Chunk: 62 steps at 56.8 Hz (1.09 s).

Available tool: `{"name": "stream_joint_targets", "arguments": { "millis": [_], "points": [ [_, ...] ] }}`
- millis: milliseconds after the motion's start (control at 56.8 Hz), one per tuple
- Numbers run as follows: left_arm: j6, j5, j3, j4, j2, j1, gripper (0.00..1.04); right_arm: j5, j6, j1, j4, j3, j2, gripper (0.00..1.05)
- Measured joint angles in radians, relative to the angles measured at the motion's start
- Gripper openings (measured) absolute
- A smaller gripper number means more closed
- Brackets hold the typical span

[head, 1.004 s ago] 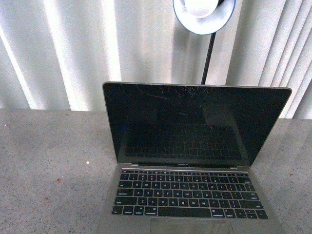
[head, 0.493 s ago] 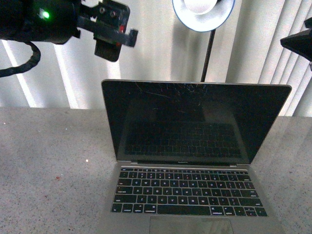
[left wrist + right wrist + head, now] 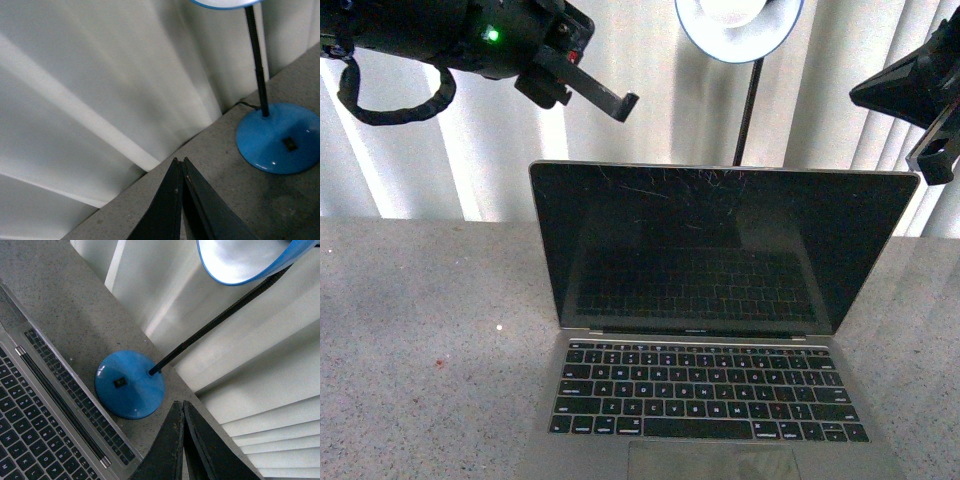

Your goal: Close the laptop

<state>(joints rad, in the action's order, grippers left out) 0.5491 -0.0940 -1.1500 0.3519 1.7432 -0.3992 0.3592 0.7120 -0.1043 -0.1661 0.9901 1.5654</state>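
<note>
Here's the left claw point(image 3: 620, 103), up high, with its two fingers point(image 3: 160, 215) pressed flat together along their whole length and nothing between them. The right claw point(image 3: 868, 95) tells the same story on the other side: fingers point(image 3: 205, 455) squeezed tight, gripping nothing at all. And the laptop point(image 3: 720, 300) sits wide open on the grey speckled table point(image 3: 420, 330), below both claws and in the space between them, touched by neither. Its black screen point(image 3: 720, 245) stands upright, scratched across the upper part. The left claw hangs just above the screen's top left corner, and the right claw just above and outside the top right corner. The keyboard point(image 3: 710, 395) lies flat, lower down and nearer the robot than either claw. Beyond the left claw's tip, the round blue base of a lamp point(image 3: 277, 140) stands on the table close to the pale curtain point(image 3: 90, 90), its black stem rising off it. From the right claw's camera that same base shows just ahead of the fingertips. Just beside it runs the back edge of the laptop, keys and hinge strip in plain sight. The lamp's blue-rimmed shade hangs up at claw height, between the two claws, well above the top edge of the screen.
</note>
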Motion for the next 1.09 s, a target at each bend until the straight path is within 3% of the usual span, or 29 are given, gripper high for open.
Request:
{"name": "stream_joint_targets", "arguments": {
  "millis": [335, 1092],
  "points": [
    [0.046, 0.034, -0.023, -0.132, 0.027, -0.044, 0.04, 0.002, 0.054, -0.011, 0.062, 0.066, 0.075, 0.03],
    [0.083, 0.064, -0.015, -0.195, 0.027, -0.060, 0.04, 0.018, 0.121, -0.045, 0.159, 0.069, 0.096, 0.03]
  ]
}}
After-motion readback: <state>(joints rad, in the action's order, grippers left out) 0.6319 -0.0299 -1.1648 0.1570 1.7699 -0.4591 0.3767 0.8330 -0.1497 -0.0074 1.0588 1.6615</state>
